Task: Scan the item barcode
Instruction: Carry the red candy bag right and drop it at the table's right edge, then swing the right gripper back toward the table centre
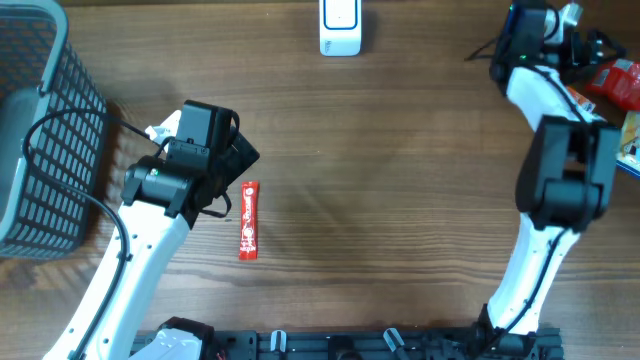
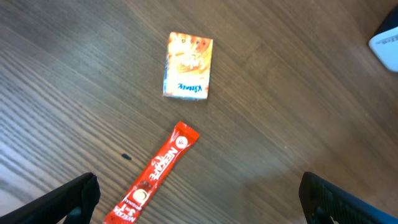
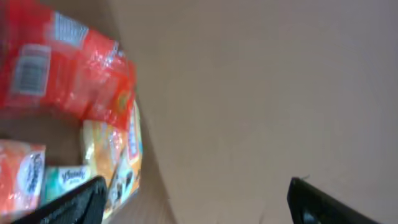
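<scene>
**Step in hand:** approach, ahead of any pick-up; nothing is held.

- A wire basket (image 1: 40,150) stands at the left edge.
- The left claw (image 2: 199,208) hangs wide and empty over the tabletop (image 1: 400,180).
- The red coffee sachet (image 1: 248,220), the likeliest item to scan, lies flat just right of that claw, left of centre.
- A white device (image 1: 340,25) sits at the far edge, centre. It is probably the scanner, though the view is too small to confirm.
- The right claw (image 3: 193,202) is likewise wide and empty, at the far right beside a heap of packets.

**Next move, as judged:** one claw must descend, close on an item and present its barcode face to the device.

**View differences:**

- The left wrist camera shows a tissue packet (image 2: 188,65) beyond the sachet; overhead, the arm hides it.
- The right wrist camera shows a barcode on a red packet (image 3: 56,68), which cannot be made out from overhead.
</scene>
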{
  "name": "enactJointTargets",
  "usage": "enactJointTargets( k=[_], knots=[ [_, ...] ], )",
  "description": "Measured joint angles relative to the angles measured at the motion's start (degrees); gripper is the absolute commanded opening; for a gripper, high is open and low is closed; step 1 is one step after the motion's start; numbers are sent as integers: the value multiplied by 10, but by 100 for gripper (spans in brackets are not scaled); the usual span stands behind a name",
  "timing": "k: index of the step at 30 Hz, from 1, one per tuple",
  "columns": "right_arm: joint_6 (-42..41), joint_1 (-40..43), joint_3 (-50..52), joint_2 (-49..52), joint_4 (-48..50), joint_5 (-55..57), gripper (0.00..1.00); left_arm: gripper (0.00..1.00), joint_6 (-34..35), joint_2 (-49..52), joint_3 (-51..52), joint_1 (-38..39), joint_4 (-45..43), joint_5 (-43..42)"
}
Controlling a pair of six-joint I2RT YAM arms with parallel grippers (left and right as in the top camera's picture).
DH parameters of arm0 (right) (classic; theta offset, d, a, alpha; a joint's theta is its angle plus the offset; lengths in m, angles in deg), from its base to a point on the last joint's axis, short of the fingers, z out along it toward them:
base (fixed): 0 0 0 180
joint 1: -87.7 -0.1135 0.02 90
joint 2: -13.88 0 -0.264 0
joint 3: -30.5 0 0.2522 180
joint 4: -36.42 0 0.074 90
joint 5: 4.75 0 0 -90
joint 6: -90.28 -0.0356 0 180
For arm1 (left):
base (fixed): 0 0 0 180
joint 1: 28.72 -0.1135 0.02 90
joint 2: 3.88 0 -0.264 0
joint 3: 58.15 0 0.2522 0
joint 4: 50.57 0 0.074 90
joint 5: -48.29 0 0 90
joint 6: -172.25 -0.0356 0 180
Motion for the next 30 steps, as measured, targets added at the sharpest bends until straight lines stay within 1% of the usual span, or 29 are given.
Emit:
enactJointTargets(
  k=[1,2,3,4,6,7,12,13,16,19,20,21,24,27,30],
  knots=[
    [-63,0,0,-23,-130,-70,100,100,0,0,0,0,0,0],
    [-93,1,3,-39,-191,-134,100,100,0,0,0,0,-1,0],
    [-122,3,5,-57,-252,-238,100,100,0,0,0,0,0,0],
    [-139,6,6,-69,-276,-316,100,100,0,0,0,0,0,0],
    [-185,12,6,-93,-290,-443,100,100,0,0,0,0,0,0],
    [-211,16,6,-106,-293,-489,100,100,0,0,0,0,0,0],
    [-322,27,6,-166,-324,-645,100,100,0,0,0,0,0,0],
    [-341,29,6,-179,-335,-694,100,100,0,0,0,0,0,0],
    [-373,30,6,-206,-361,-851,100,100,0,0,0,0,0,0],
    [-405,28,6,-214,-412,-1038,100,100,0,0,0,0,0,0],
    [-414,27,6,-214,-416,-1053,100,100,0,0,0,0,0,0],
    [-420,22,6,-214,-444,-1127,100,100,0,0,0,0,0,0],
    [-439,4,6,-214,-482,-1200,100,100,0,0,0,0,1,0],
    [-446,-25,6,-214,-500,-1220,100,100,0,0,0,0,0,0],
    [-458,-72,6,-214,-511,-1219,100,100,0,0,0,0,0,0]
  ],
)
